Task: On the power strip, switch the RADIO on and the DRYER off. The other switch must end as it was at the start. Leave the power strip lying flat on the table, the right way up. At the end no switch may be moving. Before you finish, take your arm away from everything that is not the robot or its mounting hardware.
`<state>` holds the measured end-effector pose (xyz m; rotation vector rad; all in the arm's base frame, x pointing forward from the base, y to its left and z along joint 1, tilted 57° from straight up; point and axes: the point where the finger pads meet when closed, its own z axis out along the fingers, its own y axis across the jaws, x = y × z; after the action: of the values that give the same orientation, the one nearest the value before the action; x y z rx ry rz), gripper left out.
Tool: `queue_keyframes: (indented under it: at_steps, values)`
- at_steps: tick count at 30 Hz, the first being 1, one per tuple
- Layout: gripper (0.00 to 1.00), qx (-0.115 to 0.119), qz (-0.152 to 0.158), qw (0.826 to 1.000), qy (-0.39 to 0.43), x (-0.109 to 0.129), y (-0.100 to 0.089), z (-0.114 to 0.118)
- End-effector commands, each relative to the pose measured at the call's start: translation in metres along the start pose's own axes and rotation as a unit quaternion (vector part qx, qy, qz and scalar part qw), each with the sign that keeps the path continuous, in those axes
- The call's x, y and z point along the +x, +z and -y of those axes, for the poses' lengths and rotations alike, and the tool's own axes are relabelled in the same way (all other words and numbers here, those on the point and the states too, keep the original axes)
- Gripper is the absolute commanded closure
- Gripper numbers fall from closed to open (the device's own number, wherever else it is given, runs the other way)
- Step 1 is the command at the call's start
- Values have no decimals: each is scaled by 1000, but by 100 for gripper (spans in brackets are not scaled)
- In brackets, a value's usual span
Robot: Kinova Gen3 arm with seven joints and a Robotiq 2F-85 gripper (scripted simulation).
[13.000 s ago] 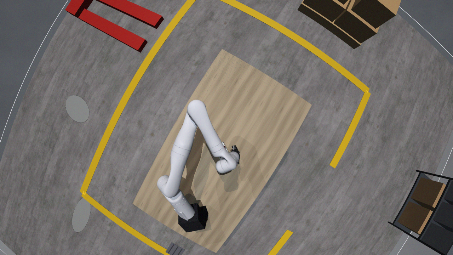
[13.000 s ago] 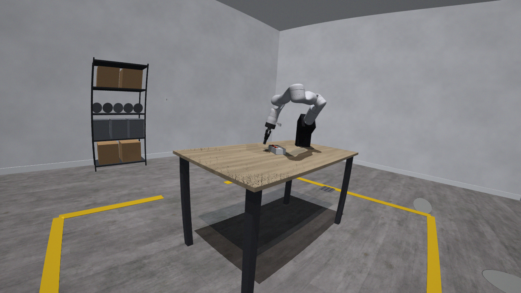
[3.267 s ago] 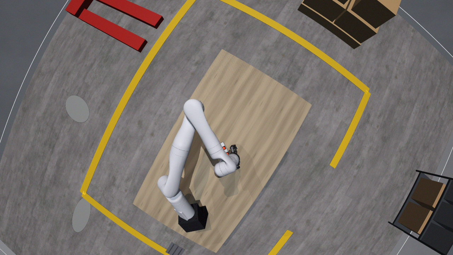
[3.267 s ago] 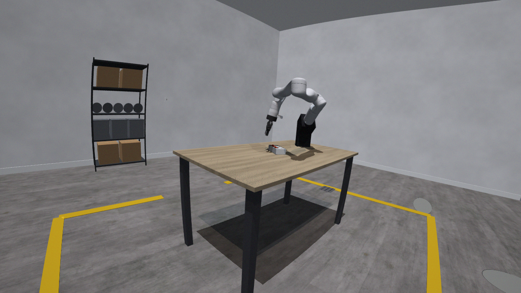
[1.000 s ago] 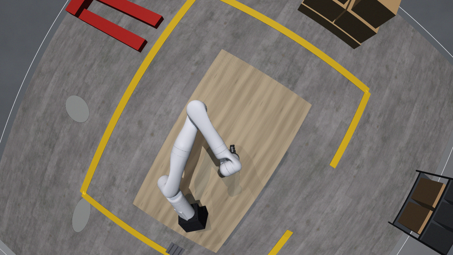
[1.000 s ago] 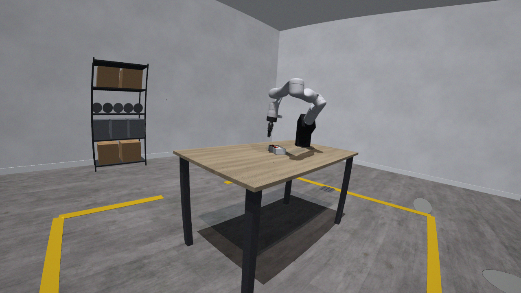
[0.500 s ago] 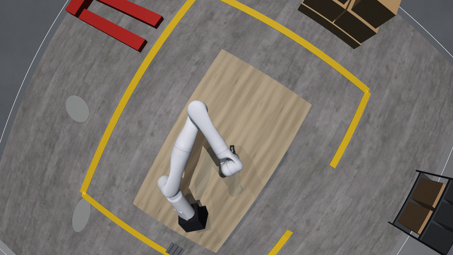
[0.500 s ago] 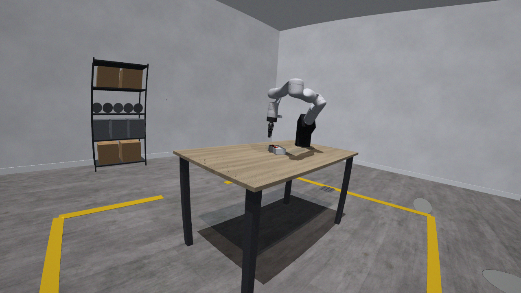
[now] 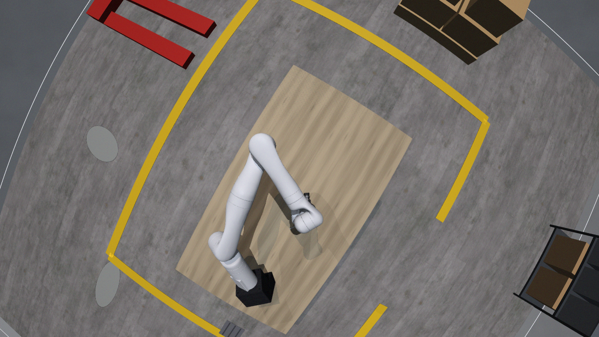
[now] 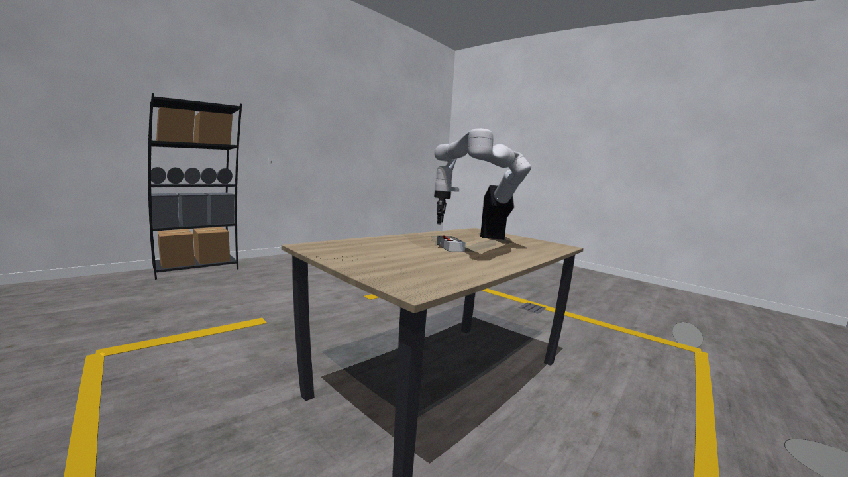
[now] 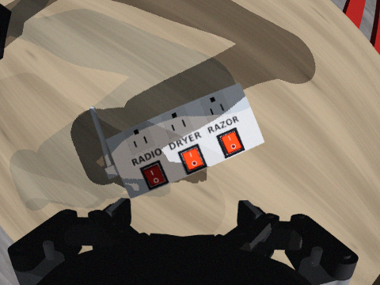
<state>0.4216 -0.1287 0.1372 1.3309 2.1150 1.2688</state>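
On the table (image 10: pixel 379 278), near the arm's base | power strip (image 11: pixel 180 132) lies flat, labels up; likely rigid, light, apt to slide, so press straight down | gripper (image 10: pixel 439 219) above, jaws wide, empty | RADIO switch (image 11: pixel 154 176) dark; DRYER switch (image 11: pixel 193 158) lit.

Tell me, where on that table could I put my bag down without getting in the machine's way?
The long stretch of table between the power strip and the near corner shows bare wood; in the top view the half far from the arm's black base looks free too. It is crowded around the strip, under the open gripper, and by the base.
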Motion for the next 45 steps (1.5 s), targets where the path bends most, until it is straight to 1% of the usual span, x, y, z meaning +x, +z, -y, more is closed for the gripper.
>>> queue_keyframes:
  at_steps: [1,16,45]
  values:
    - [0,0,0,1000,1,-1,0,1]
    - [0,4,-8,1000,5,1,0,3]
    - [0,4,-8,1000,5,1,0,3]
